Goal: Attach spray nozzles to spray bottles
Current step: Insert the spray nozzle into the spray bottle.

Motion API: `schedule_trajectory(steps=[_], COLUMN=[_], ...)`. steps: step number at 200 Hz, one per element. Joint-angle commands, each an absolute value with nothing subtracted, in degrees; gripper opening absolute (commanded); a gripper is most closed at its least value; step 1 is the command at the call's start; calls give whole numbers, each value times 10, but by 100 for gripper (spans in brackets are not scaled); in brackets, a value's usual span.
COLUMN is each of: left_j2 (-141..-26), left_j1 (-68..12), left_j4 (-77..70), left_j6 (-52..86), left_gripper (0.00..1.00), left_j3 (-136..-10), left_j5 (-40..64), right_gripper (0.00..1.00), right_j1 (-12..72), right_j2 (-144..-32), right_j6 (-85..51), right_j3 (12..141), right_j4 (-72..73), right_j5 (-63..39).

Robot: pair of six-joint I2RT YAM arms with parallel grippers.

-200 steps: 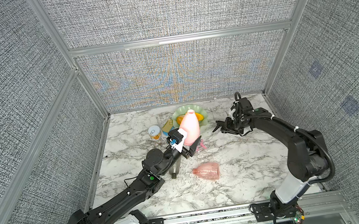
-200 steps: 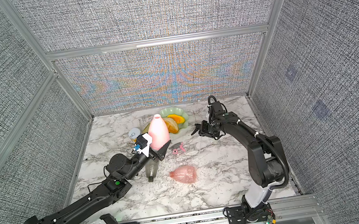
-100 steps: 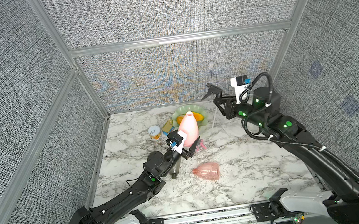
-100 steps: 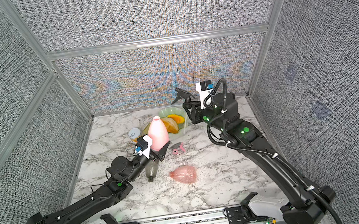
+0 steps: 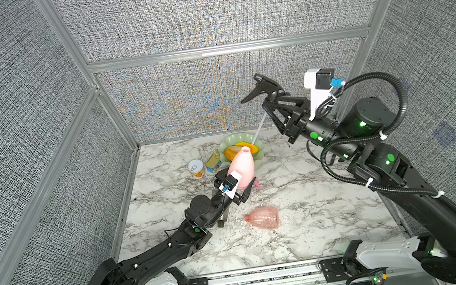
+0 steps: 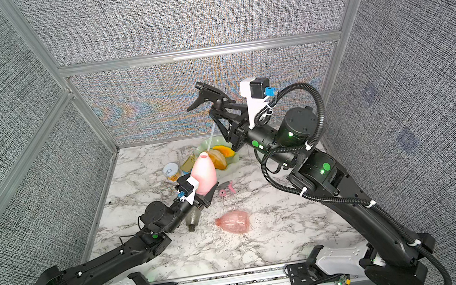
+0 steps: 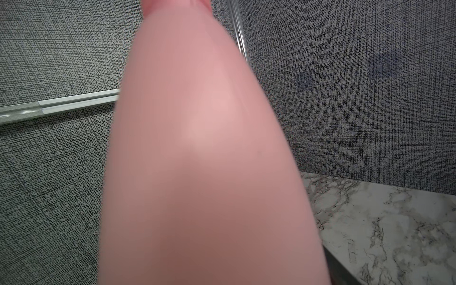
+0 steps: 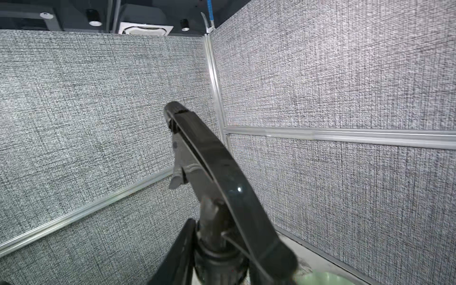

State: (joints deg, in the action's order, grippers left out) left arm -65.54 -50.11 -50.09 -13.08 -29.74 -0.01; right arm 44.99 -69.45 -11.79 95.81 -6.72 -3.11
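My left gripper (image 5: 241, 189) (image 6: 204, 195) is shut on the base of the opaque pastel pink spray bottle (image 5: 242, 166) (image 6: 204, 173), holding it upright with its open neck up. That bottle (image 7: 197, 160) fills the left wrist view. High above the back of the table my right gripper (image 5: 274, 102) (image 6: 217, 109) (image 8: 217, 246) is shut on the collar of the black spray nozzle (image 5: 264, 87) (image 6: 208, 94) (image 8: 204, 158). Its white dip tube (image 5: 258, 129) (image 6: 211, 135) slants down towards the bottle's neck. A clear pink bottle (image 5: 263, 218) (image 6: 233, 222) and a smoky grey one (image 6: 192, 219) lie on the table.
A grey-and-pink nozzle (image 6: 227, 188) lies just right of the held bottle. A green plate (image 5: 231, 142) (image 6: 237, 164) with orange fruit pieces sits behind it, with two tin cans (image 5: 196, 169) (image 5: 213, 162) to its left. Fabric walls close in on three sides.
My right arm has risen from low at the back right and brought the black nozzle up and left, over the pink bottle. The left arm has barely moved.
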Motion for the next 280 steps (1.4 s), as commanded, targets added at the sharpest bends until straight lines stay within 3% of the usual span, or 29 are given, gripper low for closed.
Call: schedule_trajectory(steps=[1, 191, 280], left_j2=[-655, -649, -643], left_j1=[-501, -511, -512], left_j4=[-529, -525, -529], left_j6=[-134, -122, -121], left_gripper=[79, 78, 78], left_j3=[-299, -302, -300], left_j5=[-2, -5, -20], right_gripper=[35, 35, 35], right_j1=[460, 478, 481], right_j2=[-699, -726, -733], right_j6=[-92, -62, -92], right_j3=[962, 998, 957], right_j4=[-74, -78, -81], right_j5=[-15, -7, -27])
